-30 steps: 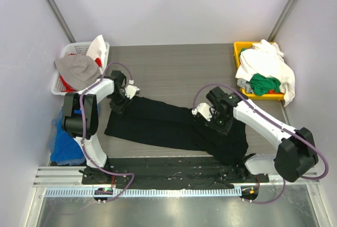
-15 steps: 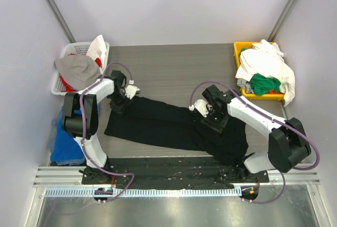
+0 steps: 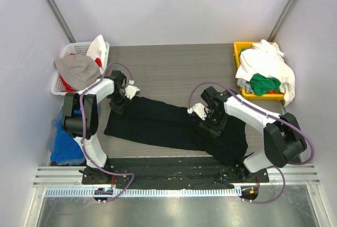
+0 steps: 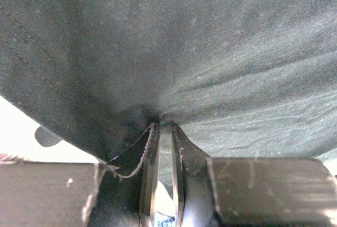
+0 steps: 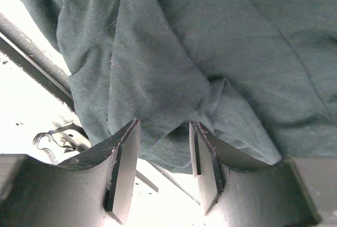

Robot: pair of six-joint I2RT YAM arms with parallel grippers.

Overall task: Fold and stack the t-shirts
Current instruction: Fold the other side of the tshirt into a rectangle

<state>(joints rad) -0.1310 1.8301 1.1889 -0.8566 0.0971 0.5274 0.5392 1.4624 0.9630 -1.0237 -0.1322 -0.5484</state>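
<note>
Plainly, left gripper jaws tight on the black t-shirt, right gripper jaws apart over it

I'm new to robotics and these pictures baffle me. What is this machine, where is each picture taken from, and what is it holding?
Two robot arms are bolted at the near edge of a table, each ending in a two-finger gripper. The wide picture looks down from above; the close-ups come from cameras on the wrists. A black shirt lies spread on the table. The left gripper is pinched shut on its fabric. The right gripper stands open, a fold of shirt between its fingers. A yellow bin on the right holds white and green shirts; a white basket on the left holds grey cloth.
</note>
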